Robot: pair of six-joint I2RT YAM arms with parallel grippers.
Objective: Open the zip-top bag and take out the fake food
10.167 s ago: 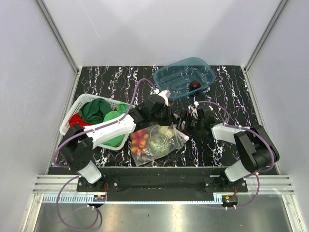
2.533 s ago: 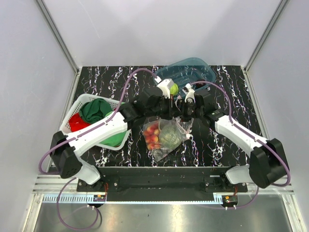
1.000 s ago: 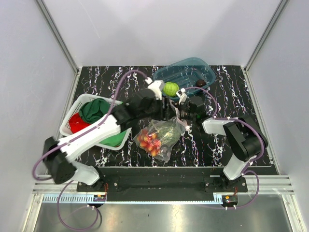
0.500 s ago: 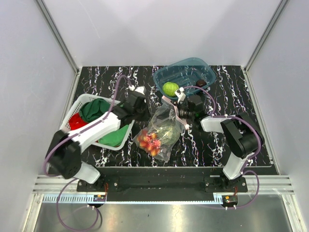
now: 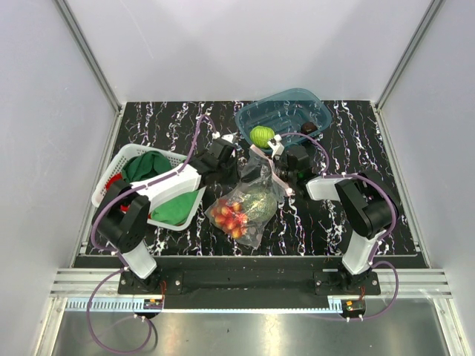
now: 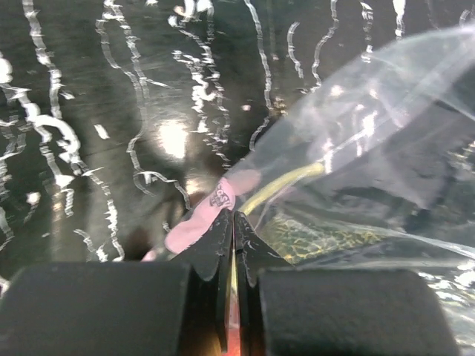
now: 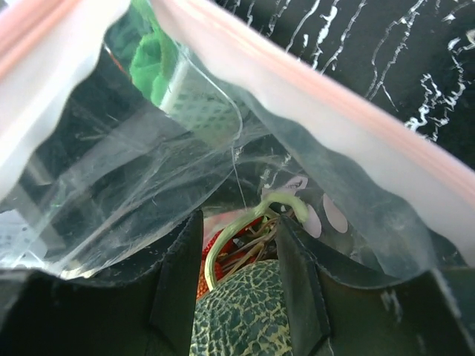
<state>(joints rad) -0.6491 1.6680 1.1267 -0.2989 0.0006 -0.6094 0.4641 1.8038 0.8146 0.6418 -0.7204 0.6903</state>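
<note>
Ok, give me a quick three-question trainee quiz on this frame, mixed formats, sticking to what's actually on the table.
1. Fill in: beside the red fruits, the zip-top bag holds a netted green ____.
2. True or false: the green fruit sits in the blue tray, outside the bag.
3. The green and red cloths lie in: A the zip-top bag; B the white basket; C the blue tray.
Key: 1 melon; 2 true; 3 B.
</note>
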